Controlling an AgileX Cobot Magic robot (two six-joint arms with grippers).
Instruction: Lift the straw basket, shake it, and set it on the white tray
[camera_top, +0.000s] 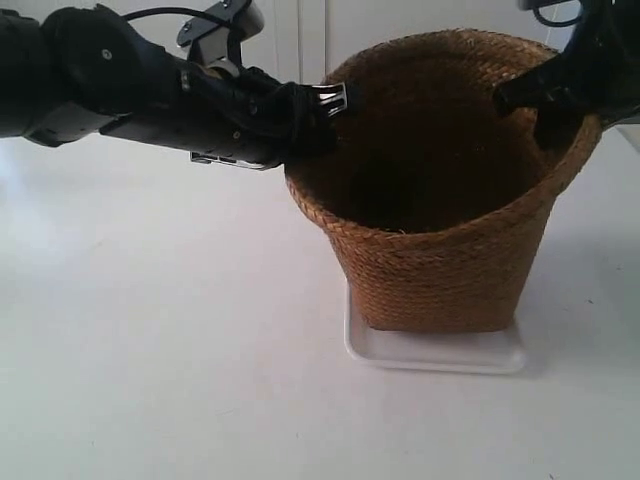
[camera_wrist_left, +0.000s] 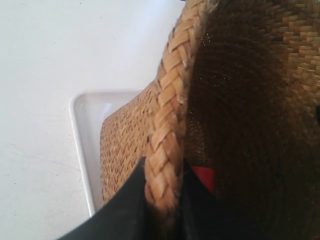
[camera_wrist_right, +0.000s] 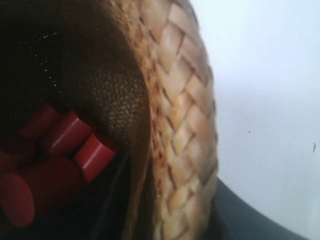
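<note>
- The left gripper (camera_wrist_left: 162, 197) is clamped on the straw basket (camera_top: 440, 250). Its two black fingers (camera_wrist_left: 127, 210) straddle the braided rim, one against the outer wall and one inside.
- The right gripper (camera_wrist_right: 172, 210) also pinches the rim. A dark finger (camera_wrist_right: 245, 220) presses the outside of the braid, and another dark part lies against the inner lining.
- In the exterior view, the arm at the exterior view's left (camera_top: 120, 80) reaches across to the basket's left rim. The arm at the exterior view's right (camera_top: 600, 60) comes down onto the right rim, so the two grips sit on opposite sides of the opening.
- The white table (camera_top: 150, 360) fills the scene, and its surface is matte.
- The straw basket stands upright, right of the table's middle. Its flared round mouth is at the top and its walls taper to a narrower base.
- The basket's base sits on the white tray (camera_top: 440, 358), and no gap shows between them in the exterior view.
- The tray lies flat on the table. Its low rim shows along the near edge and at the left, and one rounded corner appears beside the basket wall in the left wrist view.
- Several red cylinders (camera_wrist_right: 75, 145) lie jumbled in the basket's dark bottom. A patch of the same red shows just beside the inner finger of the left gripper.
</note>
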